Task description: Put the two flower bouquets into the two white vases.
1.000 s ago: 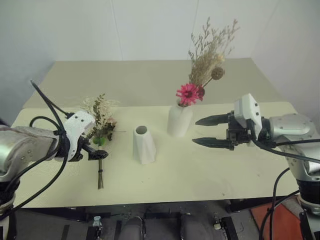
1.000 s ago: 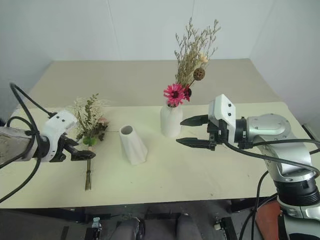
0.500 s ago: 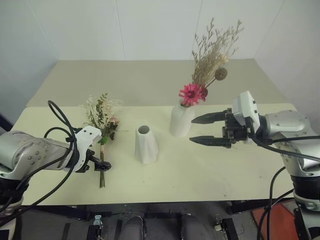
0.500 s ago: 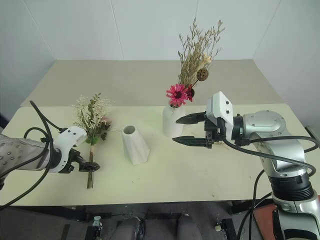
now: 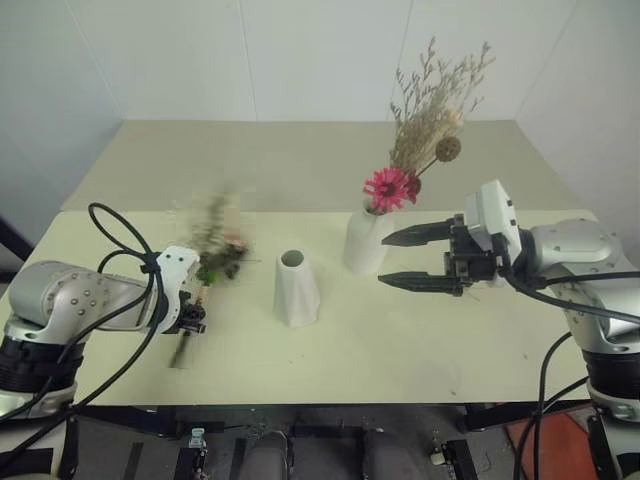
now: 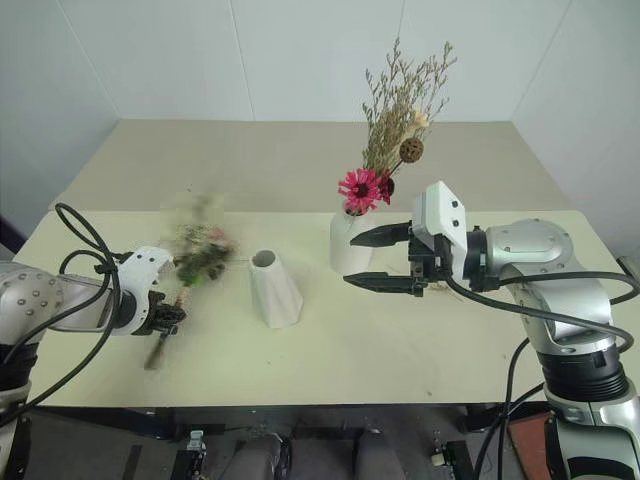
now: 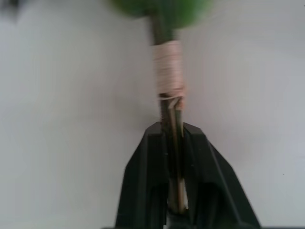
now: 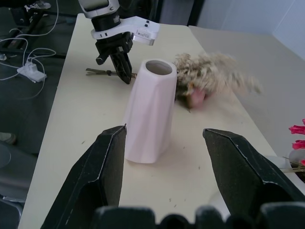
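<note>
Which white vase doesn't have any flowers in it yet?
The shorter faceted vase, standing in the middle of the table: its mouth is open and bare. The taller vase beside it already holds the magenta daisy bouquet.

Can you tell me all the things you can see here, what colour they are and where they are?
Rose bouquet: 1, pale pink, white and green, lying on the left part of the table, stems clamped in the left gripper.
Daisy bouquet: 1, magenta flower with beige dried grasses and a brown seed ball, standing in the taller vase.
Taller vase: 1, white, at the middle of the table, towards the right.
Shorter vase: 1, white, faceted, nothing in it, standing between the rose bouquet and the taller vase.
Table: 1, pale beige, under everything.
Left gripper: 1, black, shut on the rose bouquet's stems.
Right gripper: 1, black, open, in the air just right of the taller vase.
</note>
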